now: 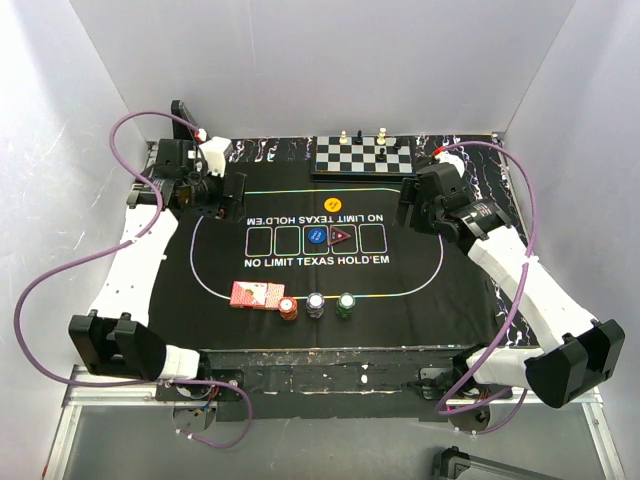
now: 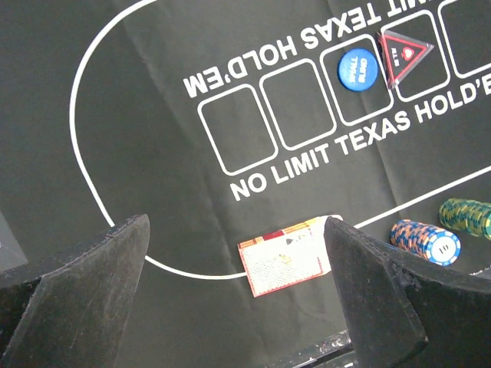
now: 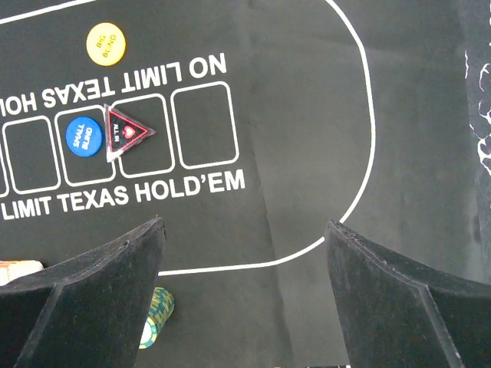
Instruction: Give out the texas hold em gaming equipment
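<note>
The left pincer (image 2: pixel 238 224) and right pincer (image 3: pixel 245 224) are hovering over the mat (image 1: pixel 420 290), jaws wide apart and gripping nothing. The cards (image 1: pixel 257 294) and three chip stacks (image 1: pixel 316 304) are sitting bunched at the mat's near edge. The blue chip (image 1: pixel 316 236), triangular marker (image 1: pixel 340 237) and yellow chip (image 1: pixel 331 204) are lying around the mat's centre. Most of the distributing seems left.

Black mat (image 1: pixel 420 275), frame centre: "NO LIMIT TEXAS HOLD'EM" printed twice, upper line inverted. Blue chip (image 3: pixel 83 136) reads "SMALL BLIND"; yellow chip (image 3: pixel 105 44), just above the text, "BIG BLIND"; red triangular marker (image 3: pixel 126 132) "ALL IN".
</note>
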You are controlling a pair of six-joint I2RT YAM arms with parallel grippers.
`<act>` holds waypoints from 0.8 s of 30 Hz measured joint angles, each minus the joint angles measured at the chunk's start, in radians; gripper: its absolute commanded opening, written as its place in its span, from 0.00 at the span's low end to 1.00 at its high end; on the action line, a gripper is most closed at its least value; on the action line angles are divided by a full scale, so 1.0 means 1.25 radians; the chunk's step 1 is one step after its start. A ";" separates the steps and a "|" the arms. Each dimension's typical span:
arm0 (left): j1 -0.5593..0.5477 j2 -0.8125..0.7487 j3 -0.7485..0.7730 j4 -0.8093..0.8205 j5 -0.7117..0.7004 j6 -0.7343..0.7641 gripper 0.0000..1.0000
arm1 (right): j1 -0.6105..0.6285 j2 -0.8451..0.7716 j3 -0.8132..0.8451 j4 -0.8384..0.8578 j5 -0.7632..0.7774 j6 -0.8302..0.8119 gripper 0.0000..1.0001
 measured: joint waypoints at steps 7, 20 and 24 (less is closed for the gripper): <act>-0.031 0.084 0.018 0.004 0.041 0.022 0.98 | 0.005 -0.012 -0.018 -0.009 0.002 0.002 0.92; -0.198 0.341 0.096 0.020 0.071 0.119 0.98 | 0.005 -0.137 -0.102 -0.023 -0.008 0.026 0.93; -0.239 0.409 0.109 0.026 0.068 0.168 0.98 | 0.005 -0.173 -0.135 -0.029 -0.017 0.037 0.93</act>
